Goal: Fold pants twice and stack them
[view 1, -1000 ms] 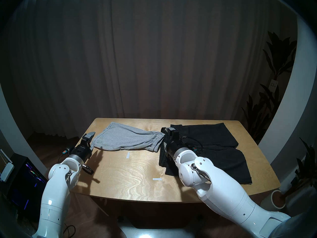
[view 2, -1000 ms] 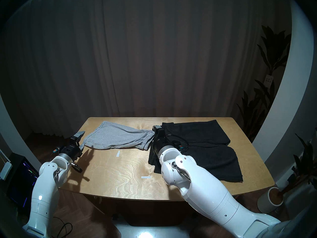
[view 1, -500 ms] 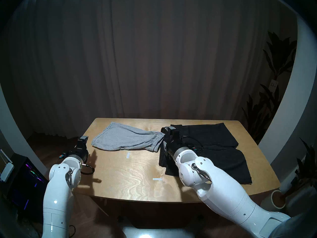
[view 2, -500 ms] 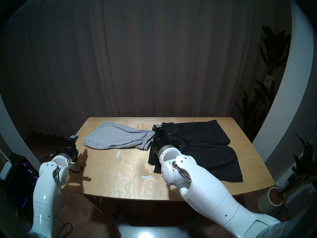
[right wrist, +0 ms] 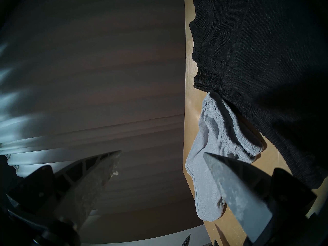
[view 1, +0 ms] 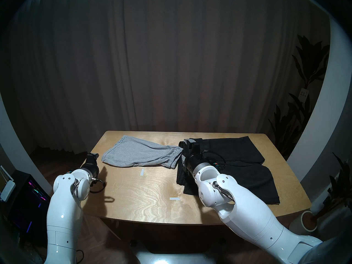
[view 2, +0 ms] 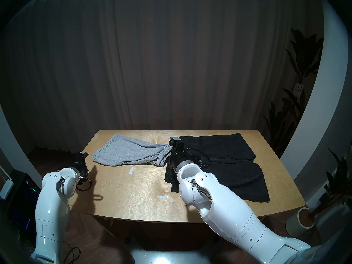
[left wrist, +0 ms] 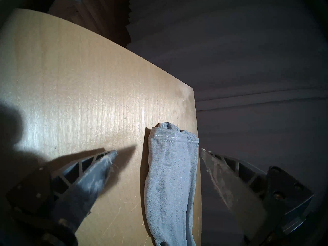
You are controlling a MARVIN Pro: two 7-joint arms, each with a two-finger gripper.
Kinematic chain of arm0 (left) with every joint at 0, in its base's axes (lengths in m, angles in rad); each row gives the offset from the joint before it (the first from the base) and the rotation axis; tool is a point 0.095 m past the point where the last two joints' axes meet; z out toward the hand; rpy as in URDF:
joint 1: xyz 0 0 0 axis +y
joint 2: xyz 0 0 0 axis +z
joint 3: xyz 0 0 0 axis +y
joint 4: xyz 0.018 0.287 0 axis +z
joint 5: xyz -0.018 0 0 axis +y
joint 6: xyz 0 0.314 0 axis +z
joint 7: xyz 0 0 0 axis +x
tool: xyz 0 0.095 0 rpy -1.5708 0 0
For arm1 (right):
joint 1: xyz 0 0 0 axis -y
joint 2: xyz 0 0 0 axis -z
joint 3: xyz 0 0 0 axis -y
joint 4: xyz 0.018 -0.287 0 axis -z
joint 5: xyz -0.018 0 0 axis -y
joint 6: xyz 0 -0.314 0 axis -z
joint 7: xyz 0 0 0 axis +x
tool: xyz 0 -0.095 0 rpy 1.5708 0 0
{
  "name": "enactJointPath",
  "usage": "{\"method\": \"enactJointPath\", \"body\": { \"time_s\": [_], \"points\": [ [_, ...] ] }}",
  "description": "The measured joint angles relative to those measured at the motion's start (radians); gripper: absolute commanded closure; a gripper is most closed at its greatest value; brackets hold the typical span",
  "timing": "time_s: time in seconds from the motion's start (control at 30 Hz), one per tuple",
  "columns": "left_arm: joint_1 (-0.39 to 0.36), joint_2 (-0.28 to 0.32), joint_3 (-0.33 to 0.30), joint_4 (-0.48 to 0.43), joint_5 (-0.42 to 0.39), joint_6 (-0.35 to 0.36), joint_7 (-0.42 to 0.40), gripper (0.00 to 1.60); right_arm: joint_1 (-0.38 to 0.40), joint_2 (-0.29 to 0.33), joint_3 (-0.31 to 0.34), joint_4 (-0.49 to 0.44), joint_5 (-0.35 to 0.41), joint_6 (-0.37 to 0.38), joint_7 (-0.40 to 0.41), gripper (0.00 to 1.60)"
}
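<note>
The light grey shorts [view 1: 141,155] lie crumpled lengthwise on the back left of the table, with the elastic waistband [right wrist: 229,133] to the right, touching the black shorts [view 1: 238,162]. The black ones are spread flat on the right half. At the table's left edge my left gripper [view 1: 93,155] is open, and the grey leg hem [left wrist: 170,169] lies loose ahead between its spread fingers. My right gripper [view 1: 187,143] is open too, high over the black waistband [right wrist: 248,105] beside the grey waistband, gripping nothing.
The wooden table [view 1: 152,191] carries two small tape marks [view 1: 142,172] [view 1: 174,198]. A dark curtain hangs behind it. A potted plant [view 1: 308,219] stands at the right and a lit computer case [view 1: 28,200] at the left.
The grey shorts' near-left corner, earlier raised at my left gripper, has dropped onto the table. The left gripper drew back left, sank lower and turned. The right arm stayed nearly still.
</note>
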Motion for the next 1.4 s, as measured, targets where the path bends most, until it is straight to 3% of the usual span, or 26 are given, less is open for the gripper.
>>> {"method": "enactJointPath", "body": {
  "time_s": [0.17,0.33,0.5,0.83,1.4],
  "points": [
    [-0.008,0.003,-0.003,-0.001,-0.011,0.010,0.006,0.00,0.001,-0.002,-0.005,0.006,-0.001,0.008,0.002,0.00],
    [-0.013,-0.010,-0.021,0.041,-0.040,0.026,-0.080,0.00,0.003,-0.003,-0.012,0.011,-0.002,0.018,0.004,0.00],
    [-0.023,-0.014,-0.019,0.087,-0.045,0.033,-0.101,0.00,0.004,-0.003,-0.014,0.013,-0.005,0.021,0.005,0.00],
    [-0.073,0.001,0.019,0.162,-0.021,0.041,-0.112,0.00,0.003,-0.002,-0.008,0.010,-0.010,0.022,0.008,0.00],
    [-0.244,0.078,0.117,0.377,-0.010,0.171,-0.184,0.00,-0.002,0.002,0.006,0.003,-0.013,0.022,0.007,0.00]
  ]
}}
